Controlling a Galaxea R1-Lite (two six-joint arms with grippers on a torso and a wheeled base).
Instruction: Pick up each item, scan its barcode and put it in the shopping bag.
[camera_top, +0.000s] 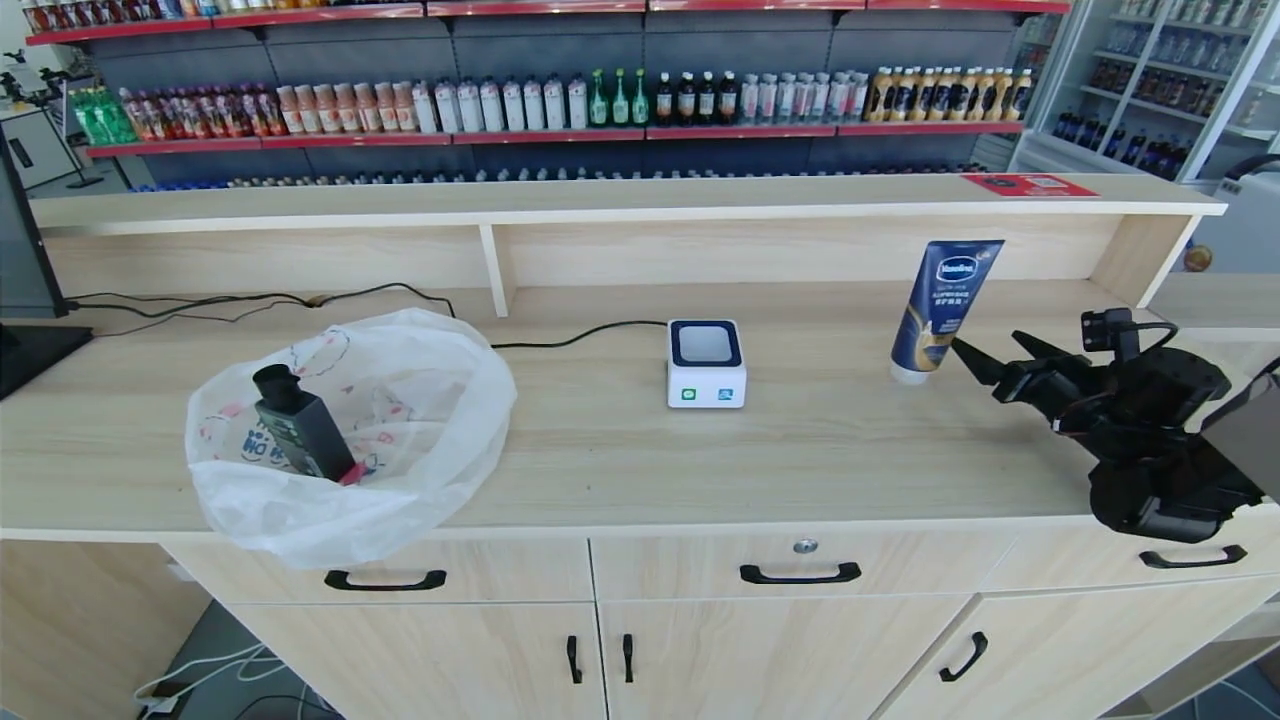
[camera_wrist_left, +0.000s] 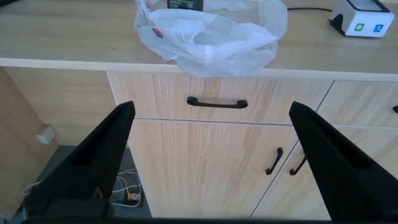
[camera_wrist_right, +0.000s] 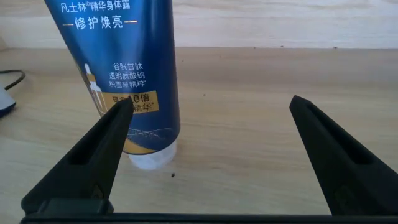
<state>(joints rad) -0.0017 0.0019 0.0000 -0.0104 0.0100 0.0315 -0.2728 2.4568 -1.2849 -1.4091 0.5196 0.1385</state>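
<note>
- One dark bottle (camera_top: 300, 425) already stands in the shopping bag (camera_top: 420, 400) at the left of the bench (camera_top: 600, 450). I judge the blue tube (camera_top: 945, 310), upright on the right, is what remains.
- The scanner (camera_top: 706, 362) sits between them.
- My right gripper (camera_top: 990, 350) rests low, just beside the tube, fingers apart, not touching it.
- My left gripper (camera_wrist_left: 211, 107) hangs below the bench edge, spread and empty.

The tube (camera_top: 945, 305) is blue and gold, the scanner (camera_top: 706, 365) white.
</note>
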